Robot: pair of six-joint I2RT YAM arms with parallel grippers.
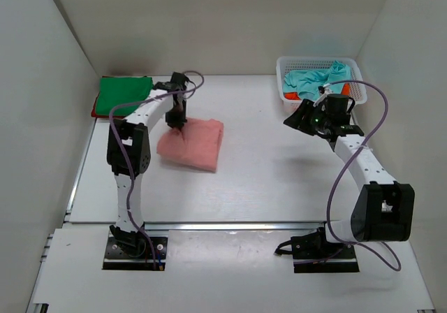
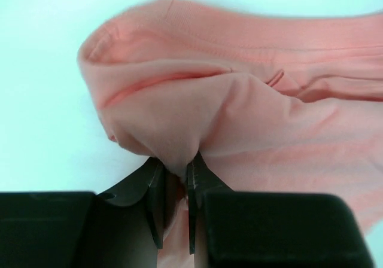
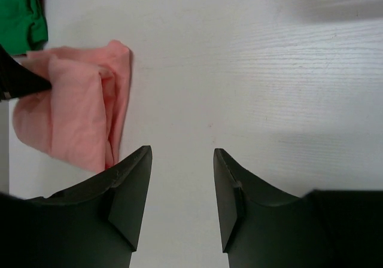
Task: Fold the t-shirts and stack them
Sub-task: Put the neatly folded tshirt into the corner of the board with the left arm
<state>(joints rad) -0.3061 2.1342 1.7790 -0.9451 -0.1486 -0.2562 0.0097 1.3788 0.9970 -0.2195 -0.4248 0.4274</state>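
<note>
L gripper [image 1: 176, 121] [image 2: 176, 166] is pinching a fold of the salmon pink t-shirt [image 1: 192, 144] [image 2: 251, 118] [image 3: 72, 118]. Its jaws are pressed nearly together, w/ cloth bunching up between them. It's gripping at the shirt's far-left part, at approx 11 o'clock of the bundle.

R gripper [image 1: 297, 121] [image 3: 182, 154] is hovering over the table [image 1: 265, 173] w/ jaws spread and nothing between them.

Edges/room:
- Bare tabletop is showing from 3 o'clock of the pink shirt across to the R gripper, and along the near side.
- Walls are closing in the left, far and right sides.

Counts:
- 2 arms, 2 grippers.
- 1 pink shirt mid-table.
- 1 green t-shirt [image 1: 124, 95] [image 3: 21, 11] is lying folded at the far-left corner, at 10 o'clock of the L gripper, near it but apart from the pink one.
- 1 red t-shirt [image 1: 96, 107] is peeking out under the green.
- 1 basket [image 1: 356, 68] is sitting at the far-right corner, at 1 o'clock of the R gripper.
- Teal t-shirt [image 1: 318, 81] cloth is heaping inside the basket; can't tell how many pcs.
- An orange-red t-shirt [image 1: 290, 97] bit is showing at the basket's near-left.

Orientation: the pink bundle is being lifted at the L gripper and looking near-square, so its long axis is hard to call. Its near edge is slanting from 10 to 4 o'clock.
</note>
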